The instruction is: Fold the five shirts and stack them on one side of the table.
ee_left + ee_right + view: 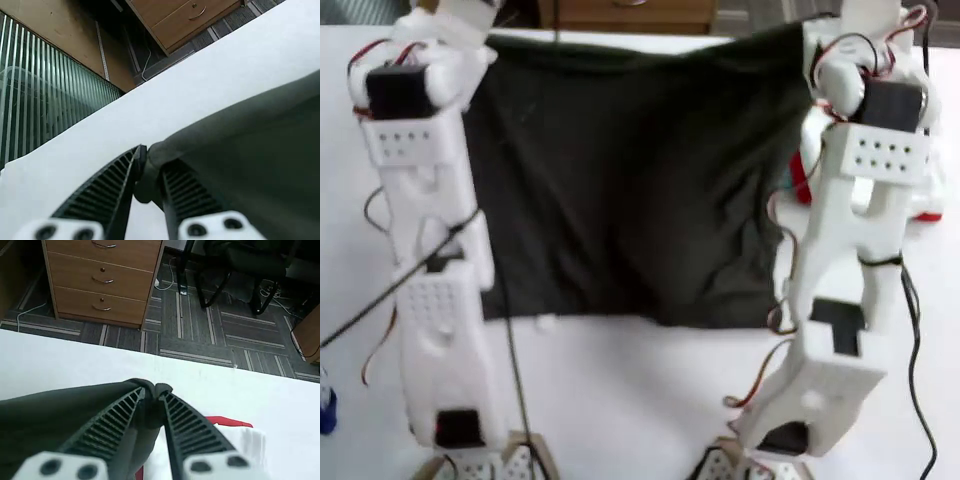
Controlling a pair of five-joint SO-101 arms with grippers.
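Observation:
A dark shirt [630,180] lies spread across the middle of the white table [640,390], reaching to the far edge. My left gripper [148,172] is shut on the shirt's [250,150] far left corner, a fold of cloth pinched between its ribbed fingers [107,187]. At the far right corner my right gripper [152,395] is shut on the same shirt [60,415]. In the high view both arms stretch along the shirt's sides toward the far edge. A red and white garment [235,427] lies on the table beside the right gripper.
The red and white garment [800,175] shows behind the right arm in the high view. A small blue object [326,405] sits at the table's left edge. Beyond the far edge are wooden drawers [102,275] and a chair base [235,290] on the floor.

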